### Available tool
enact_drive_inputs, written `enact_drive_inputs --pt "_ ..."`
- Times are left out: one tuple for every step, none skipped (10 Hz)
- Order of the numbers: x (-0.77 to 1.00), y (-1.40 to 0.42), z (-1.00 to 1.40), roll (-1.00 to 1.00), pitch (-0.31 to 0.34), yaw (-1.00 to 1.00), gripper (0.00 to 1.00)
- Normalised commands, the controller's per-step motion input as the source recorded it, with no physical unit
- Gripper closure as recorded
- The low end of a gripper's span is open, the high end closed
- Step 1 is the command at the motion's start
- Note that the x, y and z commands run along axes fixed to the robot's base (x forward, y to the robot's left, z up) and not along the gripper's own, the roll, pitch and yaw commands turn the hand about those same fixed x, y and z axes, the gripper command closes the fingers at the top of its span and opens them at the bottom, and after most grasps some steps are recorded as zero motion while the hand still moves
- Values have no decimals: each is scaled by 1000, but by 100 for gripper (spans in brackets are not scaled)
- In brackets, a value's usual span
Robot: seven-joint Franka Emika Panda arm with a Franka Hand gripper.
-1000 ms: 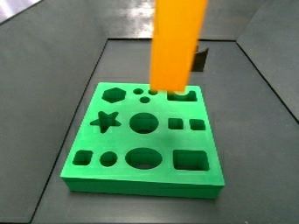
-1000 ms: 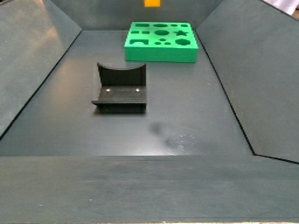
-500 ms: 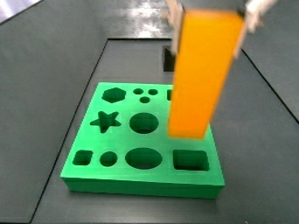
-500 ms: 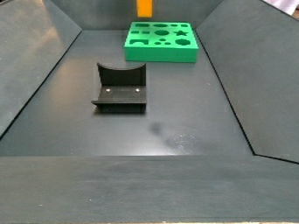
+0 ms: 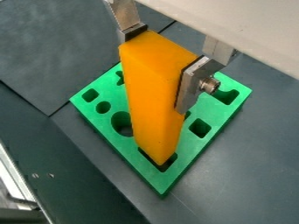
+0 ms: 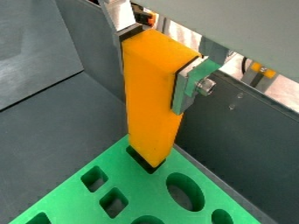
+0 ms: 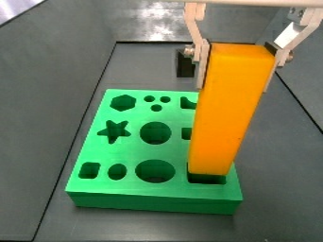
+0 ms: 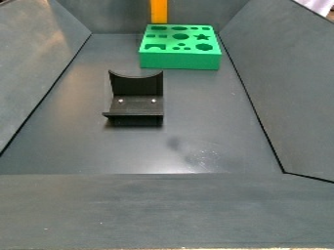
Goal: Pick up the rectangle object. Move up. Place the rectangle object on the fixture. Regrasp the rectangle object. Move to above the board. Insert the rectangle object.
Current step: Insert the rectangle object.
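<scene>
Green board (image 7: 127, 151) lay on the dark floor, rectangle object (image 7: 228, 109) stood upright over it with its lower end just above a corner cut-out, gripper (image 7: 243, 43) clamped the block's top between silver fingers (image 5: 194, 83), fixture (image 8: 135, 98) sat well apart from the board.

gripper (image 7: 245, 43): body cropped | rectangle object (image 7: 226, 109): hides board (image 7: 120, 156) slot | fixture (image 7: 184, 62): mostly hidden

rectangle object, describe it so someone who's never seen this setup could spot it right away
Start at the bright green board on the dark floor. At one corner of it a tall block stands upright with its lower end at a cut-out: the rectangle object, its top between the jaws of the gripper. It is the only orange-yellow, plain-sided thing there.
</scene>
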Motion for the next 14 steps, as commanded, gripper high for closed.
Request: enact_drive_inputs --pt "40 -66 0 147 6 43 100" --pt "46 -66 -11 243 34 106 100" --pt "71 -26 -46 181 4 60 100" --pt "14 -3 0 101 0 26 100" --pt "0 -6 0 103 -4 66 100" --pt "0 -34 -46 163 0 123 100" --pt "0 -71 -9 77 0 0 100" --pt "0 0 -3 10 0 0 100" --pt "9 -9 -206 67 0 6 100" --pt "6 -40 -426 136 -36 17 100" --pt "0 -34 -460 150 -41 20 100" --pt "0 -54 -406 150 -43 20 100" --pt "0 -103 -340 130 -37 29 100" --pt "0 -123 -303 110 -31 80 100"
